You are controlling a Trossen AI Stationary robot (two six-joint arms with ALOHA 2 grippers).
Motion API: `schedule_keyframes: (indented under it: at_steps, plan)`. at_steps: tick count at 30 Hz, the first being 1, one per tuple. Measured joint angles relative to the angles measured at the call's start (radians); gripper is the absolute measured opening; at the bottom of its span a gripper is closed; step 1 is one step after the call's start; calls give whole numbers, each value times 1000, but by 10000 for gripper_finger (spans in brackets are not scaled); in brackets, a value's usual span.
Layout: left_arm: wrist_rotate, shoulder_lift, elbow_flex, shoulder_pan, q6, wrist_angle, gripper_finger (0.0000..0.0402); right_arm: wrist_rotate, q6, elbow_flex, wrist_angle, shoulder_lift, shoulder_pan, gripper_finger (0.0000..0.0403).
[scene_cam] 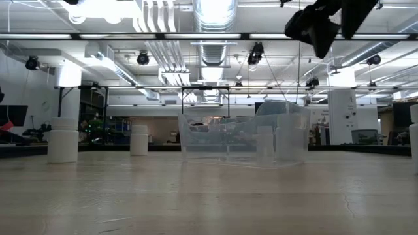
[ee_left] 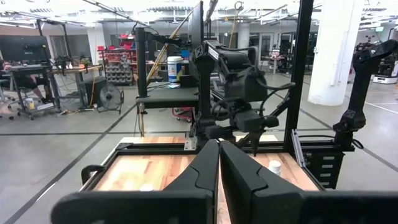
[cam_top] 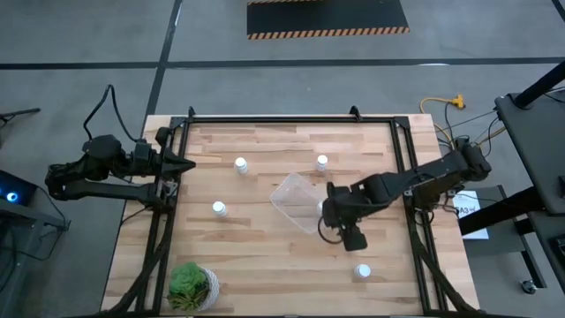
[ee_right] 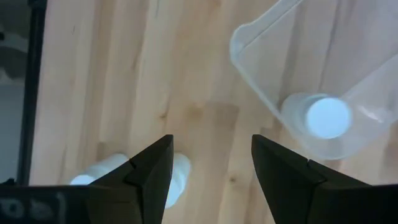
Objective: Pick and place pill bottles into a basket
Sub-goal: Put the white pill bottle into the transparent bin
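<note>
Nearest the front edge of the desk (cam_top: 265, 256) stands a green potted plant (cam_top: 192, 284) at the left corner. Toward the right side two pill bottles stand upright on bare wood.

Further in, the right hand (cam_top: 334, 215) hangs above the desk, pointing down, just beside the right end of the basket (cam_top: 296, 199). The low view shows it held well clear of the surface. Its two fingers (ee_right: 152, 168) are spread apart with nothing between them. Straight below them in the right wrist view is bare wood, with one of those two bottles partly hidden behind one finger.

The basket, a clear tub, sits skewed near the middle of the desk. One bottle (ee_right: 326, 117) stands inside it against a corner, cap up. To the left of the basket, well apart from it, a bottle (cam_top: 219, 208) stands on its own.

Beyond the basket, two more bottles stand upright toward the far side, one to the left (cam_top: 240, 164) and one to the right (cam_top: 322, 162), well apart from each other.

The left hand (cam_top: 185, 165) waits at the left edge of the desk, level with those two bottles. Its fingers (ee_left: 205, 168) are pressed together and empty.
</note>
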Motion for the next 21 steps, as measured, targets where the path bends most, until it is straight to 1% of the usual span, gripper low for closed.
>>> schedule_keyframes:
  at_steps: [6,13,21]
  plan:
    - [0,0,0,0,0,0,0,7,71,-7,-25,0,71,206]
    - [0,0,0,0,0,0,0,79,170,-39,-31,-23,155,206]
    - [0,0,0,0,0,0,0,82,257,-116,-6,-48,226,206]
